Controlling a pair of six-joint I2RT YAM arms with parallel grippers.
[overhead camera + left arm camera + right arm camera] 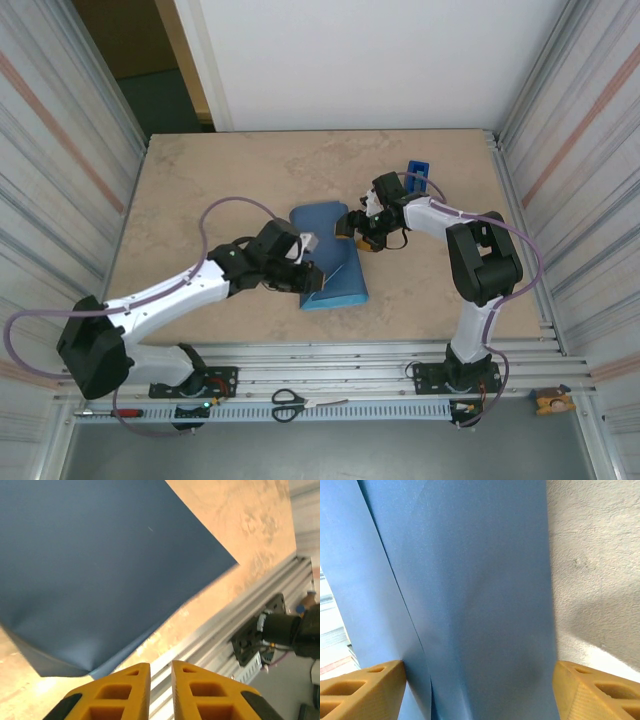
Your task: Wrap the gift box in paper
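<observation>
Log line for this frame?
paper: folded over on table | left hand: slightly open, at paper's left edge | right hand: open, straddling paper | tape dispenser: behind right hand, untouched

paper [345, 278] | dark blue face up | folded over, creased | table centre

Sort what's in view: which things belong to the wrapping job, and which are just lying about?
Job: large thin blue wrapping paper sheet, folded; small narrow blue tape dispenser, likely.
Lying about: black-handled metal scissors; red-handled tool.
</observation>
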